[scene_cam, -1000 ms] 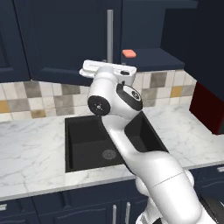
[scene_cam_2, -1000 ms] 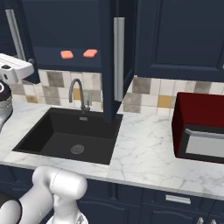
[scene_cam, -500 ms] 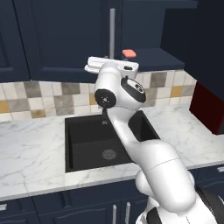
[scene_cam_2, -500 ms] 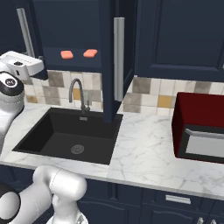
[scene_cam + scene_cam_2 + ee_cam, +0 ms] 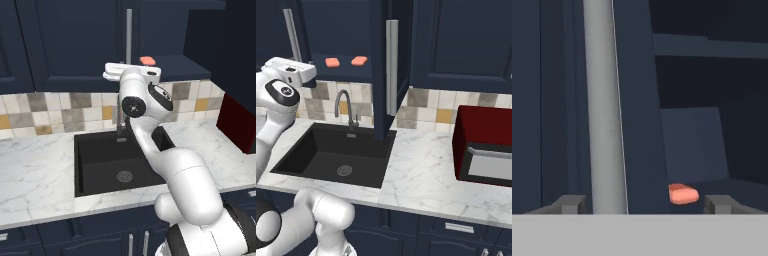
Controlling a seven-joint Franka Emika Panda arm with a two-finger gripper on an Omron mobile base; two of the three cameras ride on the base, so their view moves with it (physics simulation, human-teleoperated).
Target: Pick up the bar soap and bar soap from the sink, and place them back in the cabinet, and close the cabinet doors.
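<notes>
Pincer (image 5: pixel 647 202) tips are standing apart, gripping nothing, facing the left cabinet door's handle (image 5: pixel 604 105). Both bar soaps (image 5: pixel 346 62) are lying on the cabinet shelf (image 5: pixel 346 72). Risk: tips straddling poorly and slipping off, leaving doors ajar.

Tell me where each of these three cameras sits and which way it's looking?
Left base view: behind the arm's left, facing the sink; arm rises at lower right.
Right base view: behind its right, facing sink and open cabinet; arm at lower left.
Hand view: on the hand, facing a door handle; fingertips below.
Shared: bar soap on the shelf.
</notes>
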